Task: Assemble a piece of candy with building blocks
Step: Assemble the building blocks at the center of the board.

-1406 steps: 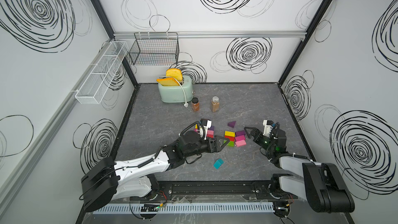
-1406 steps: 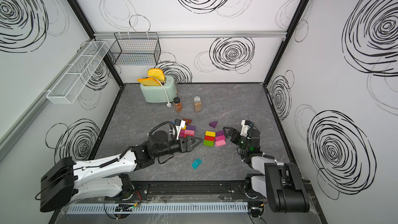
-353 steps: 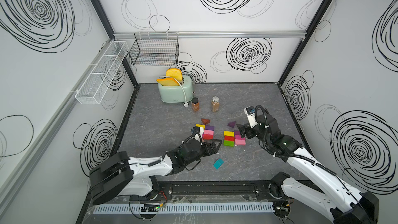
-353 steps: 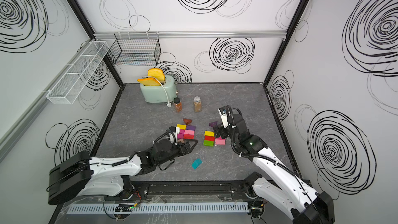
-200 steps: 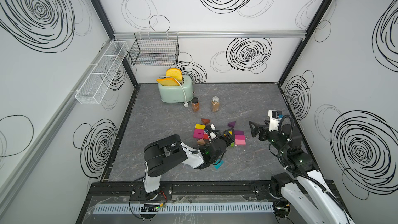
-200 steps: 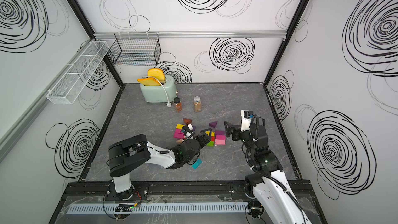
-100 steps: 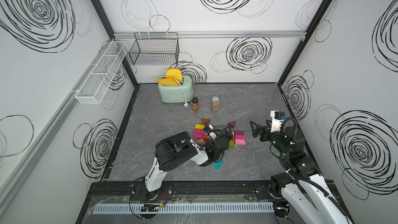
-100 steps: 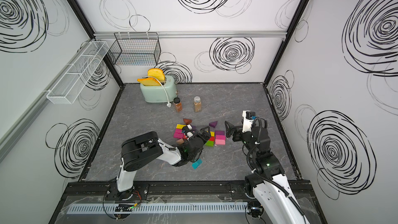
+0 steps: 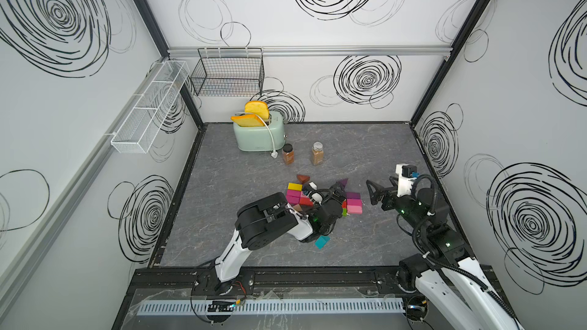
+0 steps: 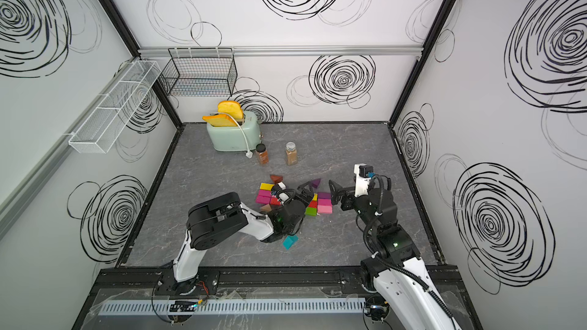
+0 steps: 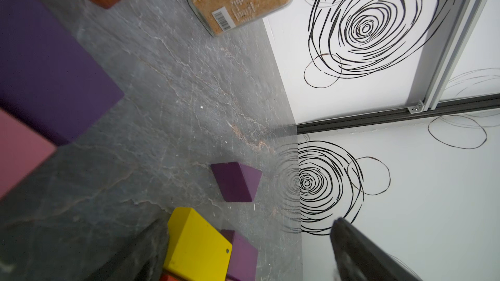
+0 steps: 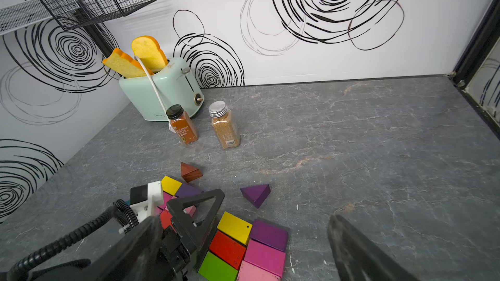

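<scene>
On the grey bench (image 9: 254, 166), the left pincer (image 9: 337, 191) hangs over the mid-bench cluster of building blocks (image 9: 354, 207), jaws wide apart. The right pincer (image 9: 372, 192), jaws likewise apart and empty, sits just right of them. A purple wedge (image 9: 344, 182) lies just beyond.

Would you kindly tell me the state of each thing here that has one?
left gripper: open, gripping nothing
right gripper: open, gripping nothing
toaster: two slices sticking up, plug loose
dark-lidded jar: upright, capped
silver-lidded jar: upright, capped
purple wedge: lying by itself, touching nothing
</scene>
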Robot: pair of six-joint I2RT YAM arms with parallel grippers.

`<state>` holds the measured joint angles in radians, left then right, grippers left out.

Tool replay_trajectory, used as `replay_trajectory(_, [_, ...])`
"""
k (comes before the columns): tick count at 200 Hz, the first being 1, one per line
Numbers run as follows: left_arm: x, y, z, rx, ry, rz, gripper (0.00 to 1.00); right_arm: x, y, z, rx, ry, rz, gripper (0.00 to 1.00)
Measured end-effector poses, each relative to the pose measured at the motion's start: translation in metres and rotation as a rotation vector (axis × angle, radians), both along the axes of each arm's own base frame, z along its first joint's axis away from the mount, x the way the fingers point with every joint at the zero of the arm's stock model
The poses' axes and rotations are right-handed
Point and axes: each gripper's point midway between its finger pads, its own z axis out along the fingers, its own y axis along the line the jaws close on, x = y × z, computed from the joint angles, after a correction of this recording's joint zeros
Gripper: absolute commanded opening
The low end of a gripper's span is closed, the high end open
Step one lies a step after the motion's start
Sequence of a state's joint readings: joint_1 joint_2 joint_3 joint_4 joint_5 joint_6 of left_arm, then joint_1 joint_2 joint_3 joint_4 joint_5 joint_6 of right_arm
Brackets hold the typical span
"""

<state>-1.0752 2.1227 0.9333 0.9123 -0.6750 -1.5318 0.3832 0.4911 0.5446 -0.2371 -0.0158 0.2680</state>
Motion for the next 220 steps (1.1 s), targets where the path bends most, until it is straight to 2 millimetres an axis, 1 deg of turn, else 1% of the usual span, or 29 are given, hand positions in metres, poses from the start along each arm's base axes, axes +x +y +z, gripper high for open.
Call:
replay_trajectory(123, [0.001, -0.001, -0.001, -0.002, 0.009, 0.019, 0.98, 0.000, -0.002, 0.002, -0.046, -0.026, -0.012, 0.99])
replay_trajectory(152, [0.002, 0.003, -0.002, 0.051, 0.022, -0.001, 0.98, 0.000, -0.003, 0.002, -0.051, -0.028, -0.018, 0.99])
replay_trajectory(178, [0.003, 0.015, -0.005, 0.156, 0.052, -0.030, 0.98, 0.001, -0.006, 0.002, -0.056, -0.030, -0.031, 0.99])
replay_trajectory(200, [-0.002, 0.025, 0.001, 0.239, 0.071, -0.073, 0.98, 0.003, -0.011, 0.002, -0.060, -0.030, -0.051, 0.99])
replay_trajectory(220, [-0.013, 0.024, 0.018, 0.287, 0.072, -0.161, 0.98, 0.006, -0.019, 0.005, -0.068, -0.031, -0.079, 0.99])
